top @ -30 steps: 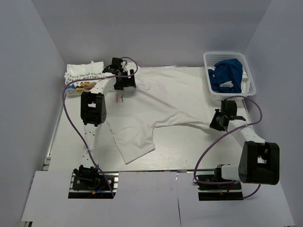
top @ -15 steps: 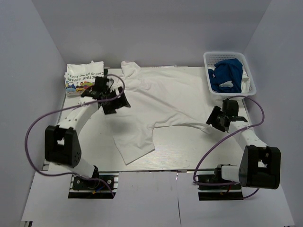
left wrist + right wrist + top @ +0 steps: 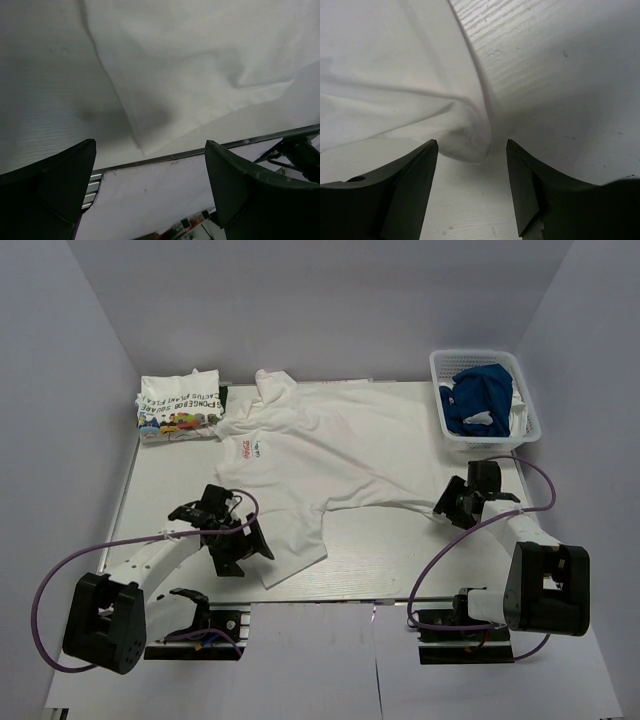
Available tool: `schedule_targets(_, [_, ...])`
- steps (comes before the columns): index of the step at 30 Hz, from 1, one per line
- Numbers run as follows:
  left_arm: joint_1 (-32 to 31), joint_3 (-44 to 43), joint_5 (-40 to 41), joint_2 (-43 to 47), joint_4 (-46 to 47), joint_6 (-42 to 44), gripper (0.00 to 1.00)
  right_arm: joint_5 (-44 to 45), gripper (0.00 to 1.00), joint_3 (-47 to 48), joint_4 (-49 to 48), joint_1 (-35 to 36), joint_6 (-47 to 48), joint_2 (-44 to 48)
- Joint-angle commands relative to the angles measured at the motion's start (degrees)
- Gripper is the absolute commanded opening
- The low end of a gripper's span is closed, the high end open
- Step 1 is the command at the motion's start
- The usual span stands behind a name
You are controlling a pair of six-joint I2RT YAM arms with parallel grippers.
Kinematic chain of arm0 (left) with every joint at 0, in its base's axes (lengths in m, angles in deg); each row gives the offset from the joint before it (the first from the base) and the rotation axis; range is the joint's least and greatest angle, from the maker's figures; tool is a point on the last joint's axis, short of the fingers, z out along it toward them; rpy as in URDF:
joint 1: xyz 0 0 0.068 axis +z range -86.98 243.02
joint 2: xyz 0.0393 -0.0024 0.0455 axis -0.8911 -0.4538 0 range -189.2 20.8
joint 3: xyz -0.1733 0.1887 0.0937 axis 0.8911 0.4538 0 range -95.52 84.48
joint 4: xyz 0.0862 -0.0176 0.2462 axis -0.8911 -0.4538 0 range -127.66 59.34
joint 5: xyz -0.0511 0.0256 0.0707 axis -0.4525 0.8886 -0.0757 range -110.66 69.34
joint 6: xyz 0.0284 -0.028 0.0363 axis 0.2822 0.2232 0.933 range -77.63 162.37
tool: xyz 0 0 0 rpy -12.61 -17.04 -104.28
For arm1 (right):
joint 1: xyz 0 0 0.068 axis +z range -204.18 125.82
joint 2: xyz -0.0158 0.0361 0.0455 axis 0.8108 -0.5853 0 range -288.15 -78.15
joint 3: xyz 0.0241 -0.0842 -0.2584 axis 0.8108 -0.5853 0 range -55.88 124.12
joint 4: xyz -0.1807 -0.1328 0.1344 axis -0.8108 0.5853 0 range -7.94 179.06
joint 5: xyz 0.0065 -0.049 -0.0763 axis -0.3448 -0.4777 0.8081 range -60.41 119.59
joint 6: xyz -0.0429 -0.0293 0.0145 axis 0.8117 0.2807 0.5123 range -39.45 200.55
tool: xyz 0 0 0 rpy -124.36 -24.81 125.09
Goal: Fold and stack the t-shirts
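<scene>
A white t-shirt (image 3: 330, 455) with a small red mark (image 3: 252, 447) lies spread and wrinkled across the table. My left gripper (image 3: 256, 546) is open and empty at the shirt's near left hem corner (image 3: 145, 147), which lies just beyond its fingers (image 3: 60, 190). My right gripper (image 3: 448, 504) is open, low over the table, with the shirt's right tip (image 3: 467, 142) lying between its fingertips (image 3: 427, 155). A folded white tee with cartoon print and dark lettering (image 3: 178, 406) sits at the back left. A blue tee (image 3: 478, 396) lies in the basket.
A white plastic basket (image 3: 532, 418) stands at the back right corner. The table's near metal edge (image 3: 200, 152) runs just below the shirt corner. White walls close in the left, back and right sides.
My left arm moved away from the shirt's back left part and swung to the near left hem corner. The stretched shirt settled flat. My right gripper moved slightly nearer.
</scene>
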Motion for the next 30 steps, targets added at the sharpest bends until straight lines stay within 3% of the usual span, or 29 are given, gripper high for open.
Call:
schedule_targets(1, [-1.27,3.54,-4.52,0.97,0.29,-2.06,1.0,0.08,0.63,-1.25,-0.23,-0.72,-0.96,0.37])
schedule_targets(10, [-6.36,9.97,-7.07,-1.75,8.11,-4.62,1.0,-0.7,0.6,-3.71,-5.05,-1.25,-1.31,0.19])
schedule_targets(13, [-7.76,9.97,-8.21,-3.42,12.23,-5.23,0.87,-2.73,0.53,-3.89,-7.42,-1.25,-1.14,0.1])
schedule_targets(16, [-8.91,8.3,-5.95,-5.36,13.13,-5.76,0.51,-2.11,0.43,-3.45,-8.93,-1.25,-0.35,0.02])
schedule_targets(17, [-8.91,7.69,-5.24,-5.36,13.66,-5.76,0.26,-2.11,0.32,-3.54,-9.45,-1.25,-0.17,0.19])
schedule_targets(19, [-8.91,5.49,-3.05,-5.98,13.66,-5.76,0.0,-2.11,0.17,-3.54,-10.16,-1.17,0.18,0.89])
schedule_targets(20, [-8.91,4.53,-1.99,-5.98,12.7,-5.76,0.0,-2.11,0.05,-3.28,-10.16,-1.16,0.27,1.77])
schedule_targets(21, [-8.91,2.17,0.46,-5.98,12.09,-5.76,0.0,-2.03,0.01,-2.93,-10.07,-1.08,1.58,2.03])
schedule_targets(30, [-8.39,-19.98,18.29,8.15,7.17,-3.38,0.0,-1.68,0.0,1.38,-10.07,-0.81,6.16,15.37])
